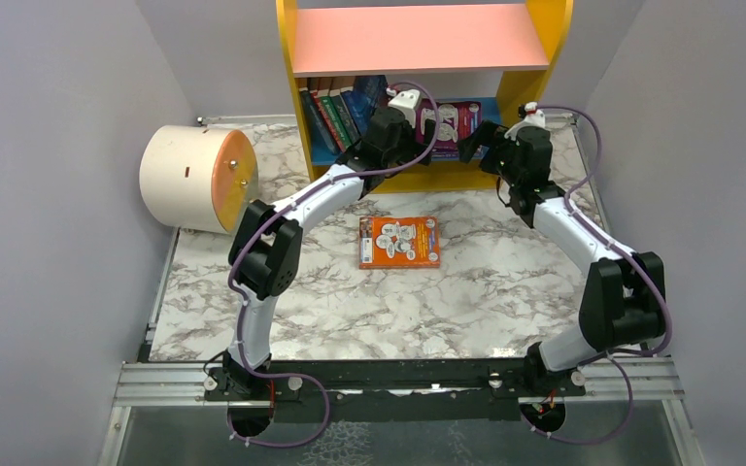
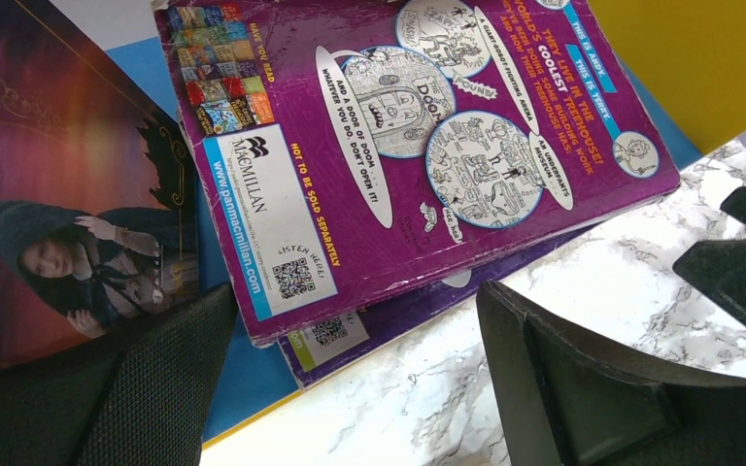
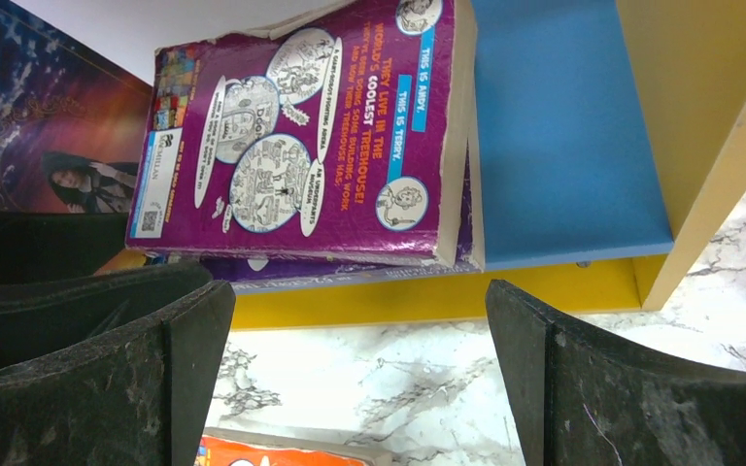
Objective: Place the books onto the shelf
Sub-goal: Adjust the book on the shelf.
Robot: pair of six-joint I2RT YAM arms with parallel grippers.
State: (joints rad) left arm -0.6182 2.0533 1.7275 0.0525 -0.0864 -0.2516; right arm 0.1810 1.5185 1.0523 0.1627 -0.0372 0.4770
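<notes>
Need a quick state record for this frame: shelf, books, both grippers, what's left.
shelf: yellow sides, pink upper board, blue lower board
on lower board: leaning books at its left; purple book lying flat on another, to their right
off shelf: orange book, flat on the table, apart from both arms
left gripper: open, empty, at the purple book
right gripper: open, empty, facing the same book
other: cream cylinder, table's left
remaining: orange book not yet shelved
</notes>
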